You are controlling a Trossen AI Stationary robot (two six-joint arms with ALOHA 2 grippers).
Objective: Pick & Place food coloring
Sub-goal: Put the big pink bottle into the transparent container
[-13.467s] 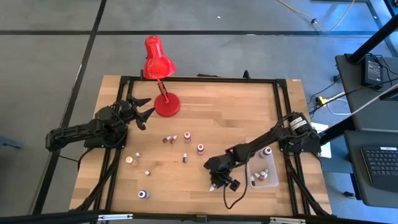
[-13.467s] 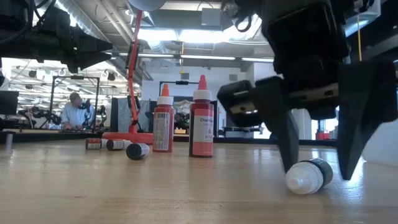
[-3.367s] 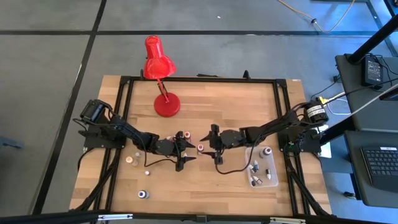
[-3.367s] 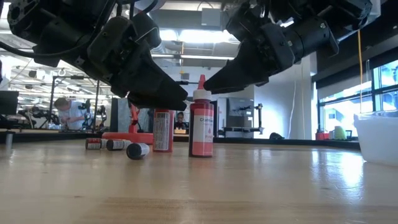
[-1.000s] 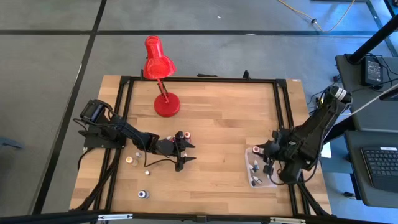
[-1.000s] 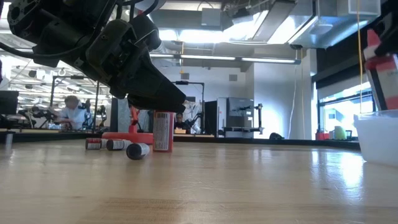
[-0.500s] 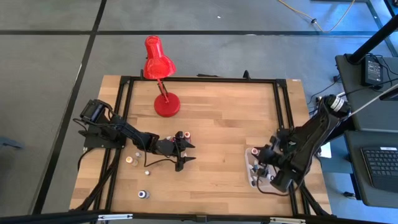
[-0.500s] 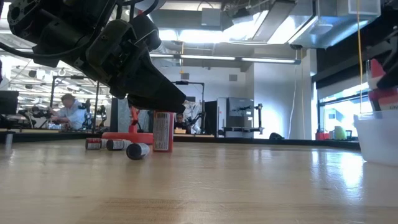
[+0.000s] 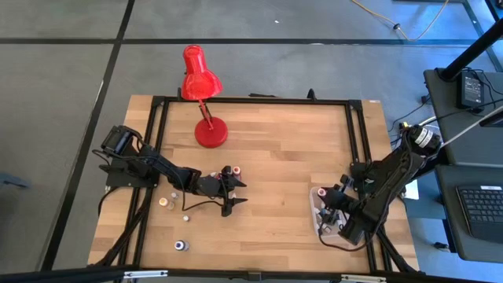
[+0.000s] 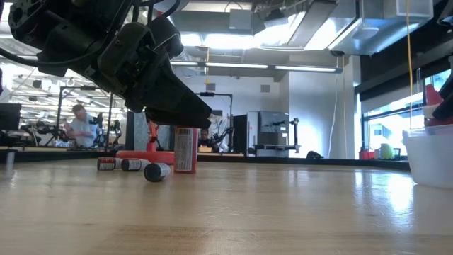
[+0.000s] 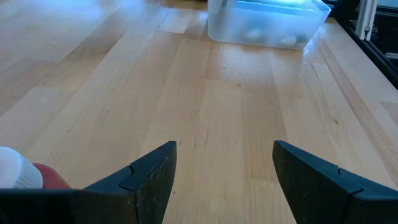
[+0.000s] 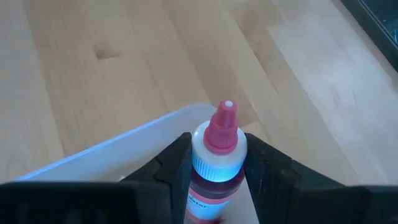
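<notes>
My right gripper [image 9: 331, 207] hangs over the clear tub [image 9: 317, 226] at the table's right and is shut on a red food coloring bottle [image 12: 214, 163] with a red cap. In the low view only the bottle's cap [image 10: 431, 95] shows above the tub's rim [image 10: 425, 134]. My left gripper [image 9: 238, 192] waits open, low over the table's middle, with nothing between its fingers [image 11: 152, 177]. Beside it stands a red bottle [image 10: 185, 149]. Several small bottles [image 9: 163, 202] stand or lie on the wood at the left. My right gripper pinches the bottle's upper body [image 12: 210, 186], just below the white collar, between its two fingers [image 12: 173, 169]. The fingers slant down and lie along the bottle, whose cap tip [image 12: 227, 106] points out past them. The bottle's lower end is hidden.
A red desk lamp [image 9: 206, 86] stands at the table's far edge, left of middle. Other bottles [image 9: 321, 229] lie inside the tub. Three bottles [image 10: 132, 165] lie on their sides at the far left in the low view. Bare wood [image 9: 275, 157] spreads between the two arms.
My right gripper has sunk toward the tub and drifted toward the table's near edge, tipping further down, with the red bottle still between its fingers. In the low view the bottle has dropped until only its cap shows above the tub's rim.
</notes>
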